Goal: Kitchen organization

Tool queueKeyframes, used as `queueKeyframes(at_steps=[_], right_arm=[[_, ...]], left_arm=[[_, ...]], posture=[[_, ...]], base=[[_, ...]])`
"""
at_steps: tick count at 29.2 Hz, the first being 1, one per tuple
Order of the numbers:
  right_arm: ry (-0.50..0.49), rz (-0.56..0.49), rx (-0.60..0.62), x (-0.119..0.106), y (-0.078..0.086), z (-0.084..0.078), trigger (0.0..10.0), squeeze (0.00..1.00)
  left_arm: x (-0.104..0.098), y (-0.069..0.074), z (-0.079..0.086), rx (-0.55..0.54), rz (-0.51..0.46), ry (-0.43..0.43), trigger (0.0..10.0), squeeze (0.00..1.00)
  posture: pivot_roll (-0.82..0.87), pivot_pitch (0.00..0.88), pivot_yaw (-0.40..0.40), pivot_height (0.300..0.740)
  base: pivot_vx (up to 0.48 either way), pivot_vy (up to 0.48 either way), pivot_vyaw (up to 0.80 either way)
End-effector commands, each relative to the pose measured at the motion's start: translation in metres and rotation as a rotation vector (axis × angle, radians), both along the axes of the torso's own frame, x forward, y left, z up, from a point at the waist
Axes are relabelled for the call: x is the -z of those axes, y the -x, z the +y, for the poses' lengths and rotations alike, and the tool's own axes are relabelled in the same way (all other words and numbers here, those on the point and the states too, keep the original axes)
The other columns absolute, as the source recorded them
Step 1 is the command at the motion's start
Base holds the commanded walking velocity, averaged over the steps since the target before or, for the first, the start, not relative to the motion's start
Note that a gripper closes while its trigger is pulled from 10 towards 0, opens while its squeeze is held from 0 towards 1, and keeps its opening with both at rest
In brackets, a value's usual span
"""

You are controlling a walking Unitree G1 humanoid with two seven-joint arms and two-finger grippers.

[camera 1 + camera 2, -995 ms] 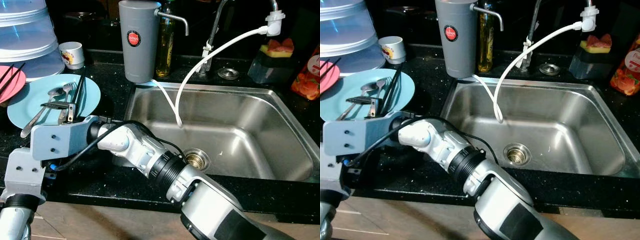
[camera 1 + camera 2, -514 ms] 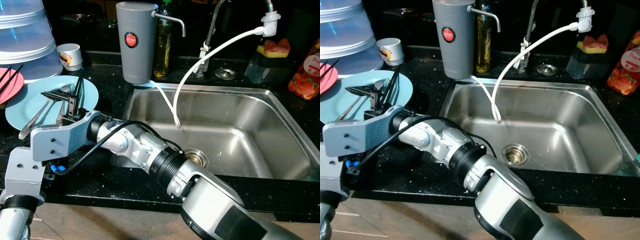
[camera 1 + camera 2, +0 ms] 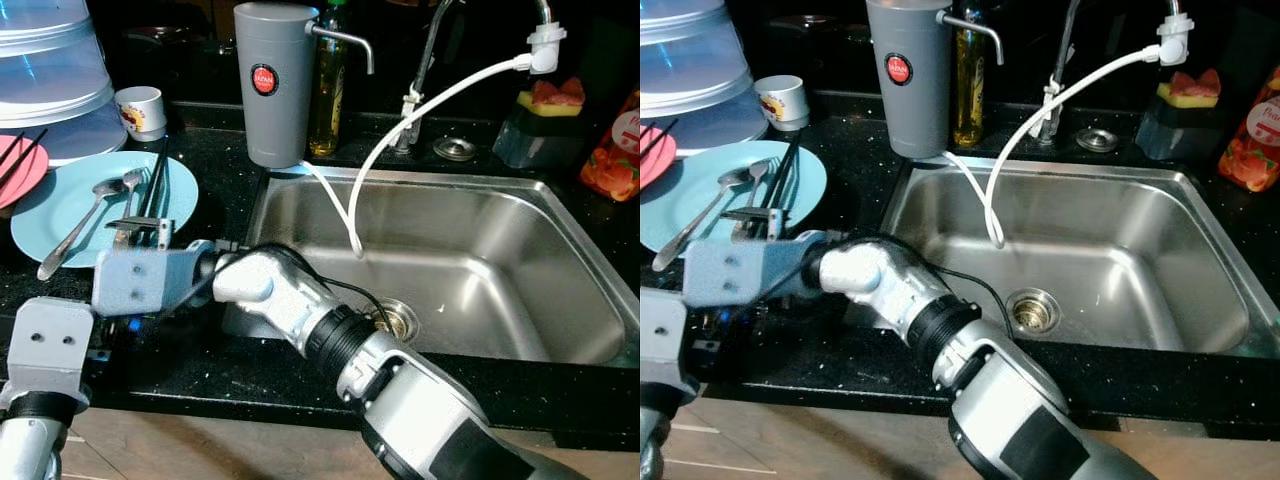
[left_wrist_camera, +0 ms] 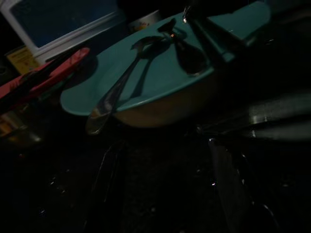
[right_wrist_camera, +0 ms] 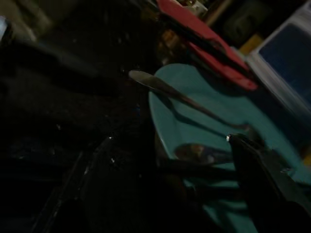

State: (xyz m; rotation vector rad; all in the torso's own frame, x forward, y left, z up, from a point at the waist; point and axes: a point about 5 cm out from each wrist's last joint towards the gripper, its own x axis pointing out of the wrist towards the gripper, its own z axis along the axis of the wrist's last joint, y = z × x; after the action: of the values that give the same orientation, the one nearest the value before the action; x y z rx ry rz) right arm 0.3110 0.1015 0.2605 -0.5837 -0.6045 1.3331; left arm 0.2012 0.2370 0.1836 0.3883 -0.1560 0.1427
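Compared with half a second ago, the right end effector has pulled back toward the near edge of the light blue plate, and the spoons lie flat on the plate again. Its two black fingers are spread apart over the plate's near rim, holding nothing. The plate sits on the black counter, left of the steel sink. The left end effector hovers low by the plate, fingers apart.

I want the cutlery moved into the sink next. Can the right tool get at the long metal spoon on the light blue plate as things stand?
Probably yes. The right tool hangs open over the near edge of the light blue plate, and the long metal spoon lies uncovered just beside it, its handle overhanging the rim.
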Motion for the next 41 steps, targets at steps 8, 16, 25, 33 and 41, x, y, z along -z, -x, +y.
queueKeyframes(at_steps=[8, 16, 25, 33, 41], right_arm=[[-0.009, 0.046, -0.141, -0.004, 0.015, 0.011, 10.0, 0.00], [-0.010, -0.002, -0.165, -0.002, 0.015, 0.003, 10.0, 0.00], [-0.006, -0.031, -0.158, 0.006, 0.016, 0.000, 10.0, 0.00], [-0.001, -0.036, -0.153, 0.007, 0.015, -0.001, 10.0, 0.00], [-0.004, -0.039, -0.148, 0.007, 0.014, -0.001, 10.0, 0.00]], left_arm=[[0.016, 0.001, -0.002, 0.001, 0.079, 0.040, 10.0, 0.00], [0.016, 0.002, -0.002, -0.011, 0.069, 0.038, 10.0, 0.00], [0.013, 0.016, 0.002, -0.080, 0.004, 0.073, 10.0, 0.00], [0.019, 0.030, 0.001, -0.029, -0.003, 0.164, 10.0, 0.00], [0.004, 0.035, 0.020, -0.039, -0.150, 0.334, 10.0, 0.00]], posture=[[0.11, 0.107, -0.019, 0.740], [0.10, 0.108, -0.019, 0.740], [0.11, 0.110, -0.016, 0.740], [0.11, 0.109, -0.018, 0.740], [0.11, 0.108, -0.020, 0.740]], base=[[0.000, 0.000, 0.00], [0.000, 0.000, 0.00], [0.000, 0.000, 0.00], [0.000, 0.000, 0.00], [0.000, 0.000, 0.00]])
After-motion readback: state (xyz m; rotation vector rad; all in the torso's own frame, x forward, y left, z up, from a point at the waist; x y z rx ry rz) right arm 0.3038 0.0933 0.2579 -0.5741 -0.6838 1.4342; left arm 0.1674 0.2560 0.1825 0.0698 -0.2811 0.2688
